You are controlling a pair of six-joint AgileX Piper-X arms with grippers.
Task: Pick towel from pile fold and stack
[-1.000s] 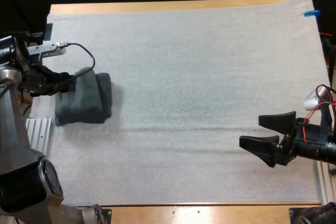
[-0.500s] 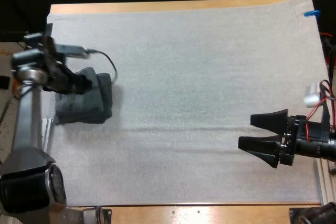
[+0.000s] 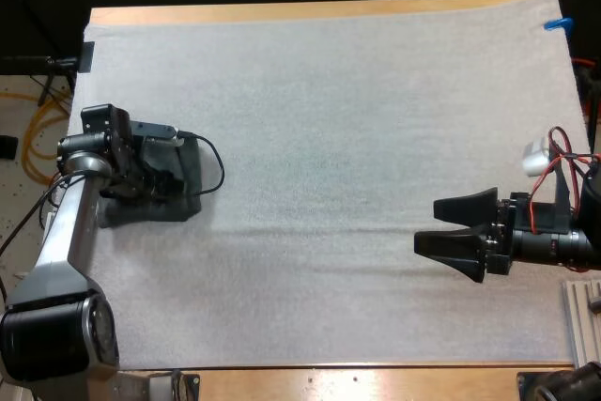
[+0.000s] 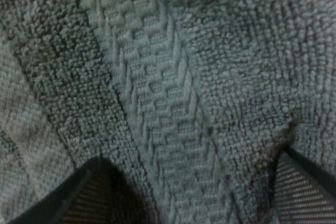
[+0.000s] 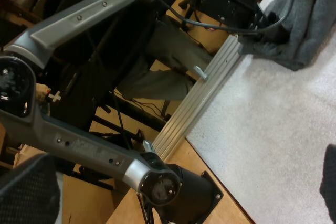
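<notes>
Grey-green towel beneath left jaws

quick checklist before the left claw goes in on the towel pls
1. Left claw open: ok, its fingers stand well apart.
2. Left claw lined up on the towel: ok, the towel's weave spans the gap between the fingers.
3. Fingers already touching the towel: cannot tell.
4. Right claw out of the way: ok, it is open over bare mat, across the table from the towel.
5. Towel resting on the mat: ok, near the mat's left edge in the high view.
</notes>
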